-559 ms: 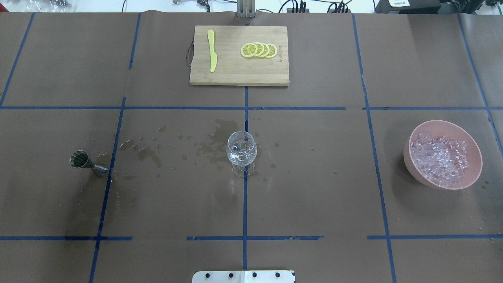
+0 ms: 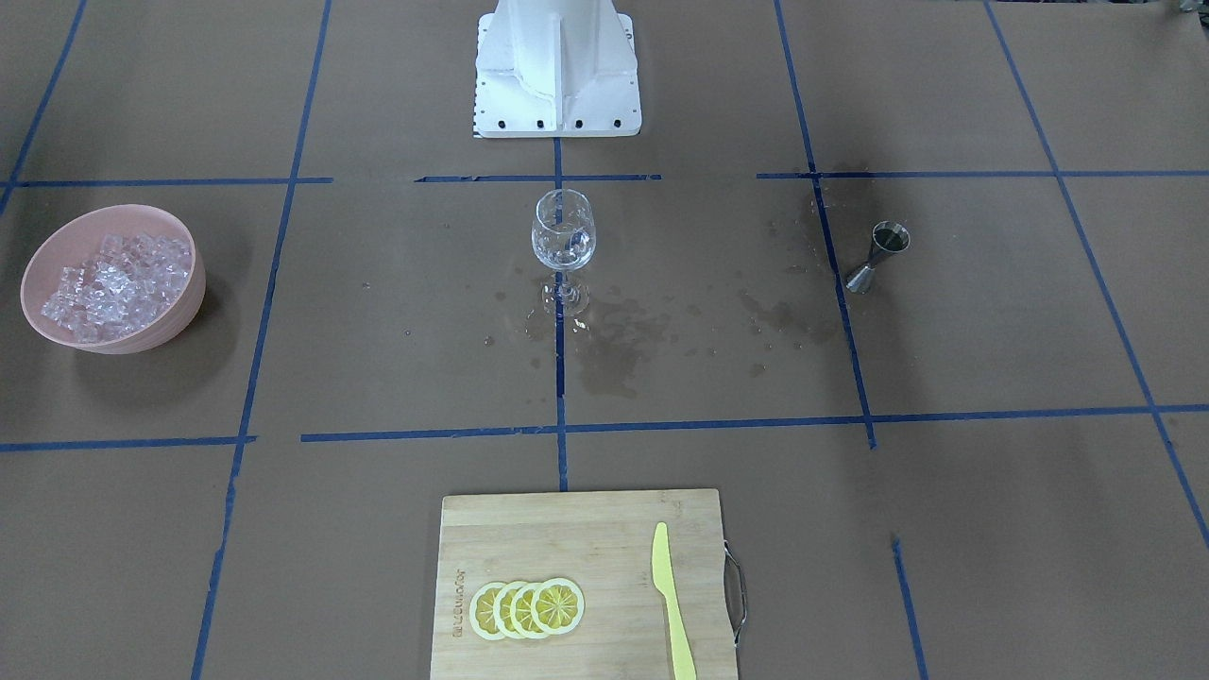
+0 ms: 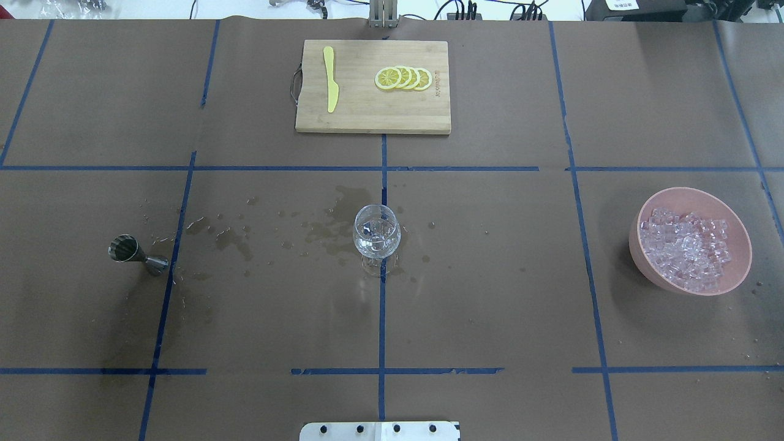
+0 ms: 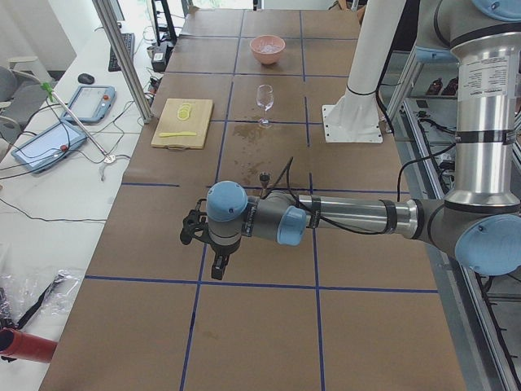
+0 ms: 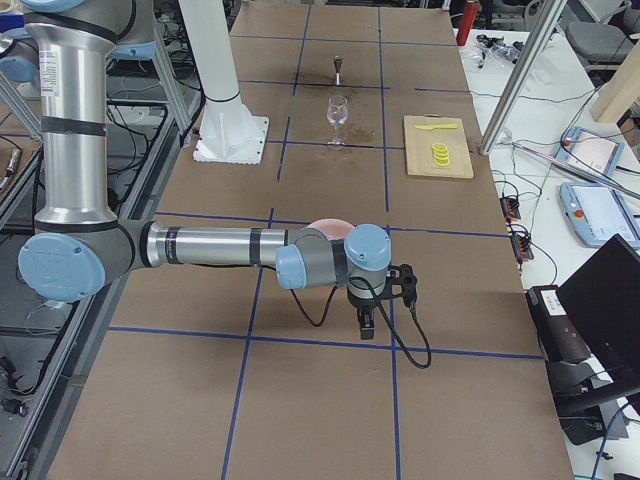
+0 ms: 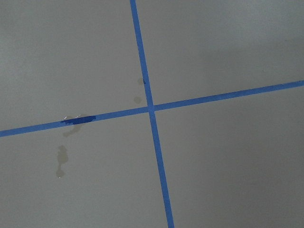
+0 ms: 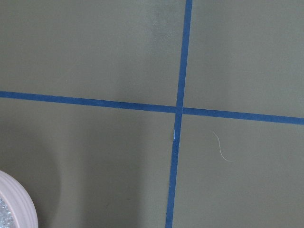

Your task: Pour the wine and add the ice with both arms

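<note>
Ice (image 3: 689, 248) heaped in bowl (image 3: 739, 245), left arm (image 4: 350, 216), right arm (image 5: 210, 245) outstretched

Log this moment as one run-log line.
left hand: above brown paper, grip unclear | right hand: beside round pink bowl, grip unclear | clear stemmed wine glass: upright, centre | steel jigger: upright, free | ice cubes: heaped in bowl

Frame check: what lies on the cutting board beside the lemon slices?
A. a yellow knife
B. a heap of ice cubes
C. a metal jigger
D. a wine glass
A: a yellow knife lies flat on the cutting board, apart from the overlapping lemon slices.
</note>
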Motion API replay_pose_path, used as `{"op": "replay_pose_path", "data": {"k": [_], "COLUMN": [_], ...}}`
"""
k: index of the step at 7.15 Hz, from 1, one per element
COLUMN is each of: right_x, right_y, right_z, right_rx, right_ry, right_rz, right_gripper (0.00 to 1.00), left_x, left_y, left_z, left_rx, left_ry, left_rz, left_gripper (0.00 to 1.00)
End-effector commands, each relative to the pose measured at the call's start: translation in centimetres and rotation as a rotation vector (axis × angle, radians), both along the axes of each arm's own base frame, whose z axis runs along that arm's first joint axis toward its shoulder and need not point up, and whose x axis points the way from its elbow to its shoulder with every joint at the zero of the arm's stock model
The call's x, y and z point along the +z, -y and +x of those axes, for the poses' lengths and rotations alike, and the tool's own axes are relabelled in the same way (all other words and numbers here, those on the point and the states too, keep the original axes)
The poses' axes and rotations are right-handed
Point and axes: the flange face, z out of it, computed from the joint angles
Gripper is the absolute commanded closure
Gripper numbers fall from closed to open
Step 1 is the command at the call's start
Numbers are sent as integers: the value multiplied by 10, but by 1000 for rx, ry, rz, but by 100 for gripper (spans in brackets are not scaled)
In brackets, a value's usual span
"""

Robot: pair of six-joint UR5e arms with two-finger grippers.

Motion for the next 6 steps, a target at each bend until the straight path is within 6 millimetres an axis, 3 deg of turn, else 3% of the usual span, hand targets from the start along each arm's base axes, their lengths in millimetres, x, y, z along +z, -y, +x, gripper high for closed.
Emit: {"op": "replay_pose_path", "data": {"k": [1,3,4,5,6], "right_x": [-2,-13,-11,-14,-14], "right_y": [1,12,13,10,11], "right_z": [0,-6,-8,-8,-9], "right_rx": [2,-5,-8,-3,-3], "right_ry": [1,-8,-3,7,5], "right_rz": [0,16,13,13,14], "right_gripper": [0,0,0,0,0], "left_x": [-85,-146,-170,-203,-218], "left_y": [2,-12,-17,-31,-51], "left_z": [-1,6,32,71,101], "left_rx": [-102,-114,-121,-160,-179], "left_ry": [-15,0,-31,-54,-47], "left_rz": [62,168,151,106,79], "left_gripper": [0,0,0,0,0]}}
